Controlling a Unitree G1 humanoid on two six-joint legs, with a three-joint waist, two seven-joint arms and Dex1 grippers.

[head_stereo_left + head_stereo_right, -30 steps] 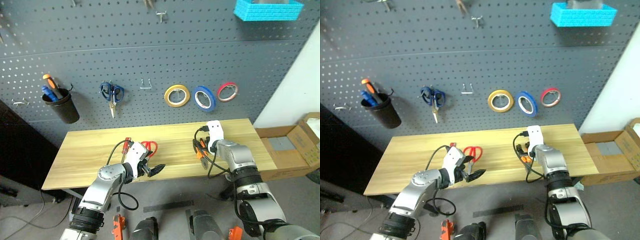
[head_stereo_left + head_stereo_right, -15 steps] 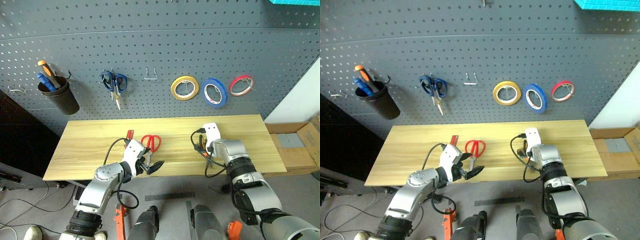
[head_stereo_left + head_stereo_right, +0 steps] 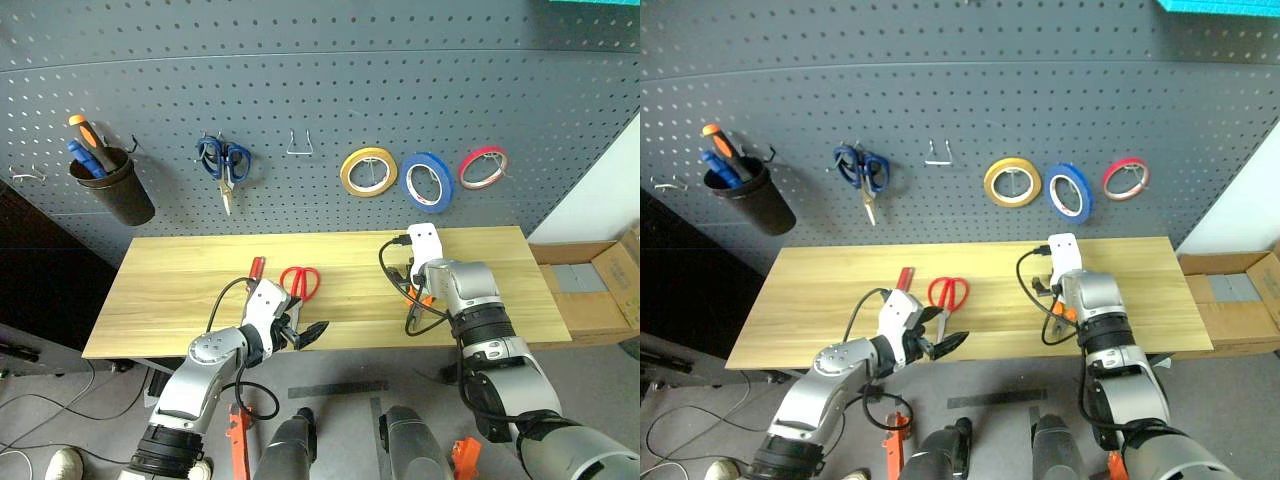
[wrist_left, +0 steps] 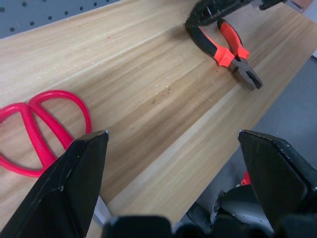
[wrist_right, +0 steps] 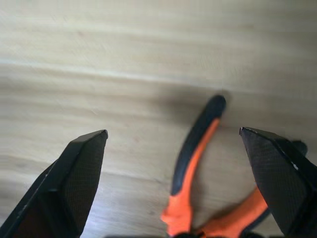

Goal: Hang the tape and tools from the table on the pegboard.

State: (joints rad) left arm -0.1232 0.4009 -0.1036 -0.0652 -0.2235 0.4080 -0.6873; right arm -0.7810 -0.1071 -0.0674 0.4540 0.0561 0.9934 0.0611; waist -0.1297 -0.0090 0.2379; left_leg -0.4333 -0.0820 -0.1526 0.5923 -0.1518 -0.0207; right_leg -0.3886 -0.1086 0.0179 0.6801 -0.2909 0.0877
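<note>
Blue tape point(image 3: 427, 182): ring roll, pale inner core, already hanging on the pegboard point(image 3: 320, 110), between a yellow tape ring point(image 3: 368, 171) and a thin red tape ring point(image 3: 483, 167).

Red-handled scissors point(image 3: 298, 283) lie flat on the table point(image 3: 170, 290), handles toward the board, blades toward the near edge. Just to their left, a slim red-handled screwdriver point(image 3: 255, 268), partly hidden by the left arm. Pliers point(image 4: 225, 47), orange-and-black handles, grey nose, lie on the right half of the table under the right wrist.

Left gripper point(image 3: 305, 335): 2 black fingers spread wide, nothing between them, hanging at the table's near edge just beside the scissor blades. Right gripper point(image 5: 173, 173): fingers also spread wide, empty, above the pliers' handles, not touching.

On the board: blue-handled scissors point(image 3: 222, 165), a bare metal hook point(image 3: 298, 146), a black cup point(image 3: 118, 190) holding orange and blue-handled screwdrivers. Cardboard box point(image 3: 600, 290) beside the table's right end.
</note>
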